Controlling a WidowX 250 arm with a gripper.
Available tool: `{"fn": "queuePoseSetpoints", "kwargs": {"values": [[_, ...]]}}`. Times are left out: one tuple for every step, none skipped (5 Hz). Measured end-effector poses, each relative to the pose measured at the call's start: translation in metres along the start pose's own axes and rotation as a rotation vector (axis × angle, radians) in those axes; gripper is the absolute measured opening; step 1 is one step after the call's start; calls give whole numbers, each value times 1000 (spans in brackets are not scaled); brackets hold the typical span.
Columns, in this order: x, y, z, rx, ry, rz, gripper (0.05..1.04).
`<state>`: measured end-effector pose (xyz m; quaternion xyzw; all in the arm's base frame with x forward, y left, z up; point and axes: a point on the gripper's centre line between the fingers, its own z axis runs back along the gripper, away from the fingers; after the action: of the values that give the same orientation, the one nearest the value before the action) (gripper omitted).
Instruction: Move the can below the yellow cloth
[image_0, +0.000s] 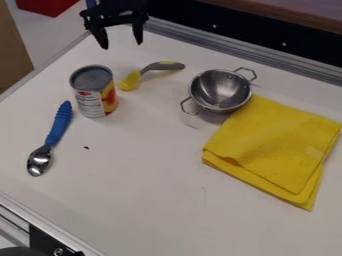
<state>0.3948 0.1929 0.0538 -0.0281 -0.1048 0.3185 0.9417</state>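
The black gripper (121, 42) hangs at the top left of the view, its two fingers spread apart with nothing between them. Below it and slightly to its left, the can (93, 92) stands upright on the white table, apart from the gripper. It has a grey metal top and a white, red and yellow label. On the right side of the table lies the folded yellow cloth (272, 145), well to the right of the can.
A metal bowl (220, 90) with two handles touches the cloth's upper left corner. A yellow and grey utensil (162, 66) lies right of the can. A blue-handled spoon (59, 123) lies lower left. A metal rail (254, 54) borders the far edge.
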Motion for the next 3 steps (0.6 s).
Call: {"fn": "queuePoseSetpoints", "kwargs": {"values": [[0,19,2,-4,20,35,999],[-14,36,-11,17,55,70,999],[-28,43,-17,47,64,96,999]]}}
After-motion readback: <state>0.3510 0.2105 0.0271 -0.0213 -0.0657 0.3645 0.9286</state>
